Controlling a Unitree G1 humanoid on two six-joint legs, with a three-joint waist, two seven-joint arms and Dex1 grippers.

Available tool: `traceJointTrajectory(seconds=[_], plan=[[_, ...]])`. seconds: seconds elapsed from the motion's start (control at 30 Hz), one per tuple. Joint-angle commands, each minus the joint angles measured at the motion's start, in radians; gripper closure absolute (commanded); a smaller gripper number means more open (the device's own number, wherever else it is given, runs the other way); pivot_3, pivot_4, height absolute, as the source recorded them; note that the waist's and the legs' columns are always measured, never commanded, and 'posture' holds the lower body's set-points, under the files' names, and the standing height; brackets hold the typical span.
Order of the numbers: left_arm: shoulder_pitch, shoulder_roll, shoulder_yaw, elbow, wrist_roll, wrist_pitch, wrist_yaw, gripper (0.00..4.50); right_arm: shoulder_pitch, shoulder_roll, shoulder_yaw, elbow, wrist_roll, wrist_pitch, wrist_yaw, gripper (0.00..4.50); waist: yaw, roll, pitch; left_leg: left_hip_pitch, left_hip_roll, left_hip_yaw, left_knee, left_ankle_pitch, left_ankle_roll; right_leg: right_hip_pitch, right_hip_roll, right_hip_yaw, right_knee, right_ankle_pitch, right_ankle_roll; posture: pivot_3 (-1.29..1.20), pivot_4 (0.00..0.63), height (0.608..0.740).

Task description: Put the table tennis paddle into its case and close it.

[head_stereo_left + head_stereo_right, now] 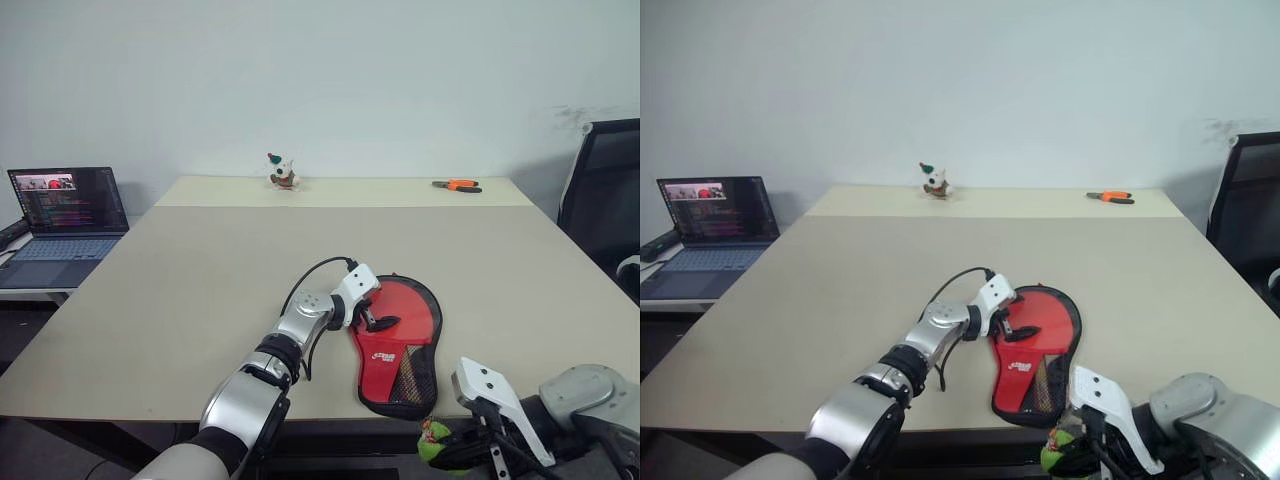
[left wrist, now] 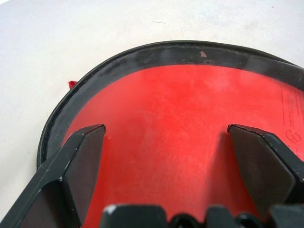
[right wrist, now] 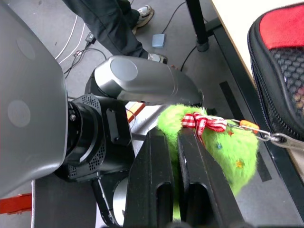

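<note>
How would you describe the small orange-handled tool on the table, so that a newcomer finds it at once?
Start from the big beige table and look to its far edge by the white wall. Near the far right corner lie pliers with orange handles. The toy figure on the same edge is white and stands further left.

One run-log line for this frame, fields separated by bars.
left gripper open over paddle | paddle lying in case | case shut | right gripper shut on green fuzzy tag

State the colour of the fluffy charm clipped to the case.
Bright green fluffy charm with a red-and-white checked bow, clearest in the right wrist view.
</note>
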Motion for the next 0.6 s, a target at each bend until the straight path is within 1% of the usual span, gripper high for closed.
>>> traceJointTrajectory(seconds=[0.03, 0.1, 0.27, 0.37, 0.47, 0.5, 0.53, 0.6], plan=[[0.014, -0.01, -0.025, 0.035, 0.043, 0.008, 0.013, 0.0, -0.034, 0.019, 0.0, -0.029, 0.071, 0.007, -0.017, 3.99, 0.0, 0.0, 0.0, 0.0, 0.0, 0.0, 0.0, 0.0, 0.0, 0.0, 0.0, 0.0, 0.0, 0.0, 0.0, 0.0, 0.15, 0.74], [0.015, -0.011, -0.026, 0.035, 0.043, 0.008, 0.013, 0.0, -0.051, 0.017, -0.015, -0.023, 0.093, 0.019, -0.026, 3.44, 0.0, 0.0, 0.0, 0.0, 0.0, 0.0, 0.0, 0.0, 0.0, 0.0, 0.0, 0.0, 0.0, 0.0, 0.0, 0.0, 0.15, 0.74], [0.016, -0.018, -0.015, 0.025, 0.03, 0.009, 0.009, 0.0, -0.103, -0.009, -0.041, 0.02, 0.105, 0.024, -0.063, 1.71, 0.0, -0.001, 0.0, 0.0, 0.0, 0.0, 0.0, 0.0, 0.0, 0.0, -0.001, 0.0, 0.0, 0.0, 0.0, 0.0, 0.15, 0.74], [0.026, -0.008, 0.007, -0.015, 0.001, 0.006, -0.013, 0.0, -0.136, -0.014, -0.046, 0.081, 0.081, -0.005, -0.08, 1.71, 0.0, -0.001, 0.001, 0.0, -0.001, 0.0, 0.0, 0.0, 0.0, 0.0, -0.001, 0.0, 0.0, 0.0, 0.0, 0.0, 0.15, 0.74], [0.068, 0.027, 0.034, -0.118, -0.044, 0.004, -0.077, 0.0, -0.146, -0.027, -0.045, 0.154, 0.024, -0.078, -0.083, 1.71, -0.001, -0.002, 0.001, -0.001, 0.0, 0.0, 0.0, 0.0, 0.0, -0.001, -0.001, 0.0, -0.001, 0.0, 0.0, 0.0, 0.15, 0.74], [0.103, 0.054, 0.043, -0.196, -0.069, 0.021, -0.12, 0.0, -0.156, -0.021, -0.04, 0.184, -0.003, -0.113, -0.091, 1.71, -0.002, -0.002, 0.001, -0.002, 0.0, 0.0, -0.001, 0.0, 0.0, -0.001, -0.001, 0.0, -0.001, 0.0, 0.0, 0.0, 0.15, 0.74], [0.162, 0.098, 0.054, -0.32, -0.106, 0.059, -0.175, 0.0, -0.173, -0.003, -0.034, 0.232, -0.034, -0.161, -0.096, 1.71, -0.006, -0.002, 0.002, -0.002, 0.0, 0.0, -0.001, 0.0, 0.0, -0.002, -0.001, 0.0, -0.001, 0.0, 0.0, 0.0, 0.15, 0.74], [0.281, 0.189, 0.077, -0.577, -0.182, 0.178, -0.261, 0.0, -0.207, 0.043, -0.014, 0.331, -0.112, -0.276, -0.119, 1.71, -0.03, -0.003, 0.004, -0.001, 0.001, 0.001, -0.002, 0.0, 0.0, -0.002, -0.001, 0.002, -0.001, 0.0, 0.0, 0.0, 0.15, 0.74]])
